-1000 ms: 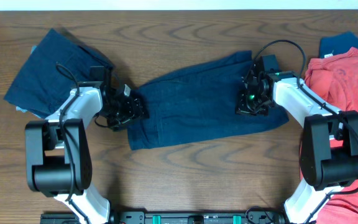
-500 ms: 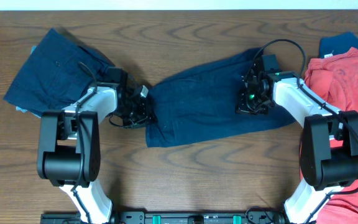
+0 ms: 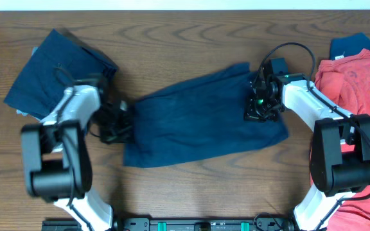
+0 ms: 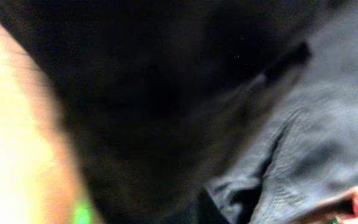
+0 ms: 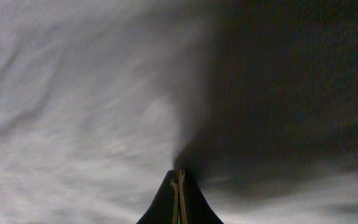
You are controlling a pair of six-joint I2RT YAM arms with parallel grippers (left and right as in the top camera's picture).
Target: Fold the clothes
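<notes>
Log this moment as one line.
navy shorts spread mid-table | left gripper at left end, state unclear | right gripper shut on right end | coral-red shirt at right edge

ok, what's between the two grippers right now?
The navy shorts fill the whole stretch from the left gripper to the right gripper. The overhead view shows it.

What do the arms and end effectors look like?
Both arms, left arm and right arm, have white curved links between bulky black joint housings. The left end effector is black, motion-blurred. A black cable loops over the right arm, and a green light glows by the black right end effector, whose dark tapered fingers have pale inner edges.
</notes>
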